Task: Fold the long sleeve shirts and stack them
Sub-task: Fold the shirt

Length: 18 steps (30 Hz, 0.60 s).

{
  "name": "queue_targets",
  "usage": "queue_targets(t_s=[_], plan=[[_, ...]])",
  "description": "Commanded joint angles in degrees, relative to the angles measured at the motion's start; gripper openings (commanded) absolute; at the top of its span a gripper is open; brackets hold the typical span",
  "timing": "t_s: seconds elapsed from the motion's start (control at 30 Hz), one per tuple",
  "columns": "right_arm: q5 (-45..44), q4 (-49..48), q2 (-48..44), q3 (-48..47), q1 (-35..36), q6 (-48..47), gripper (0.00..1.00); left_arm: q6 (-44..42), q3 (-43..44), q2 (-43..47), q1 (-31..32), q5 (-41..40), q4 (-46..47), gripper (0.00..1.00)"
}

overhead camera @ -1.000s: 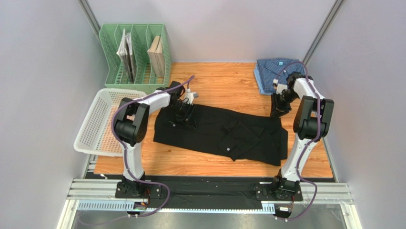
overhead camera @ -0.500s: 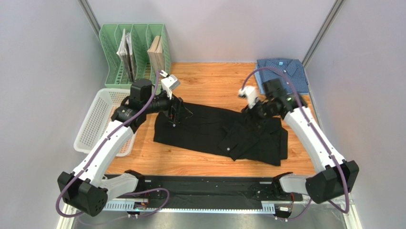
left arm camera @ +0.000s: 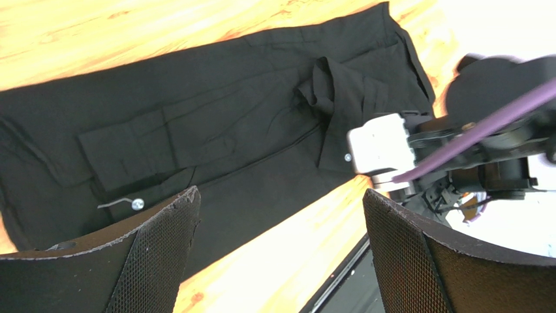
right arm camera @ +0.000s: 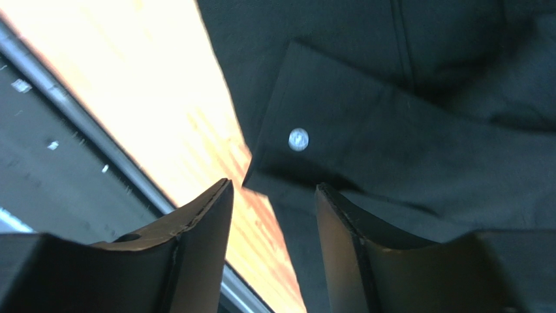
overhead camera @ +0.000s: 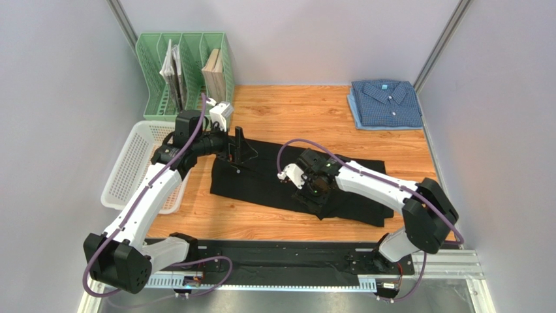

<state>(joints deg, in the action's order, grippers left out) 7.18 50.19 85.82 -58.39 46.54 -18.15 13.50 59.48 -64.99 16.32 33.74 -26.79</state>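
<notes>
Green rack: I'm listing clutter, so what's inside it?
Inside the green rack, dark magazines stand in a middle slot and a tan book in the right slot. Slot floors are hidden.

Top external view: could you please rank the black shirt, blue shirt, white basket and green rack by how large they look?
1. black shirt, clearly the largest.
2. white basket and green rack, too alike to rank.
3. blue shirt, folded, the smallest.

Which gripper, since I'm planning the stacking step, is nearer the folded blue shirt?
Right. The right gripper hovers over the black shirt's near edge, diagonally left of the blue shirt; the left gripper sits farther left, above the black shirt's left end.
</notes>
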Motion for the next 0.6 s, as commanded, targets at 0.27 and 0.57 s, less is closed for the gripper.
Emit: queue_targets(t_s=[0.27,0.57], plan=[[-7.09,-8.18,9.98,0.91,2.76,3.91,0.45,0.57,0.37,3.12,-4.18,-2.8,0.24,0.99],[-9.73,-1.61,4.2,-1.9,2.41,0.76,0.15,-0.58,-0.68,3.91,-5.24,-1.66,-0.46,0.99]])
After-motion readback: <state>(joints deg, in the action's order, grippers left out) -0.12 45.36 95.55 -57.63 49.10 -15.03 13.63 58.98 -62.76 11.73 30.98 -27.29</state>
